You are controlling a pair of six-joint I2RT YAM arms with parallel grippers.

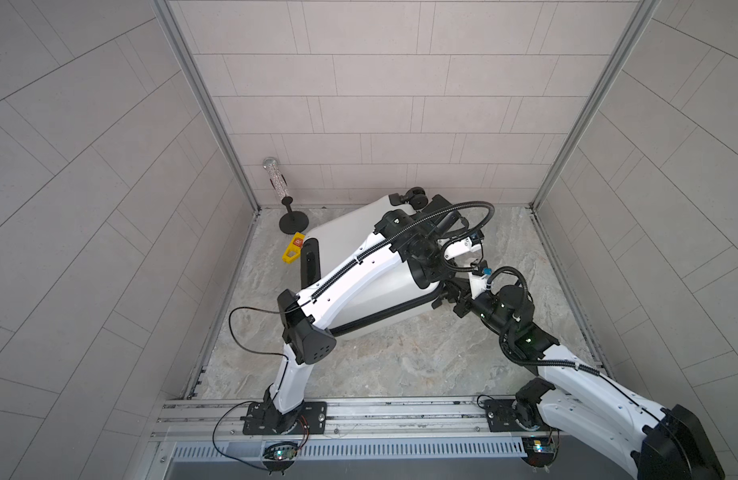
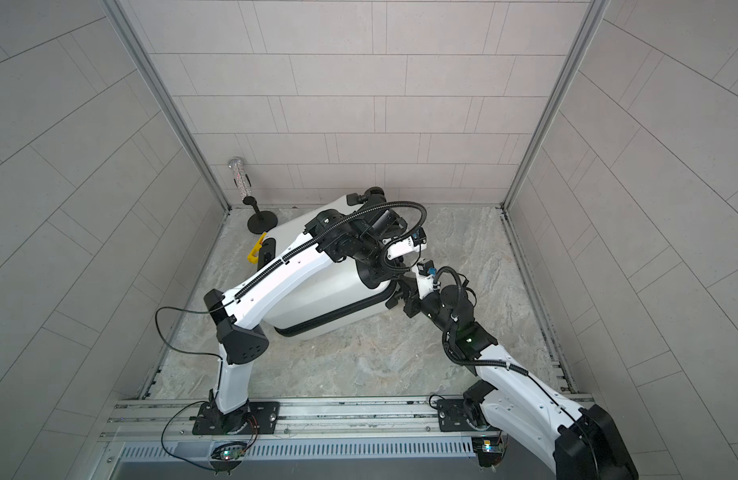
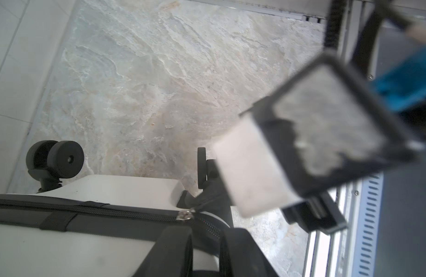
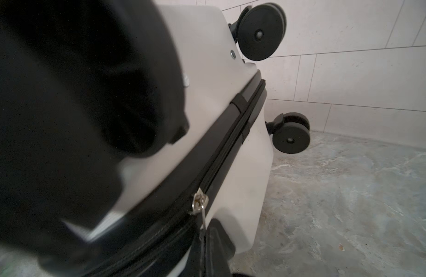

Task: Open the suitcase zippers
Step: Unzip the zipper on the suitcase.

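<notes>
My right gripper [image 4: 207, 237] is pressed shut, pinching the zipper pull [image 4: 200, 204] low in the frame. My left gripper [image 3: 204, 231] sits half spread on the suitcase [image 1: 380, 299], mid-frame on the floor [image 1: 400, 365].

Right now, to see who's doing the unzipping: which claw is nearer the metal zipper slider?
Right. The right claw is shut on the tab hanging from the zipper slider; the left claw straddles the suitcase corner just beside that slider, clear of the tab.
</notes>
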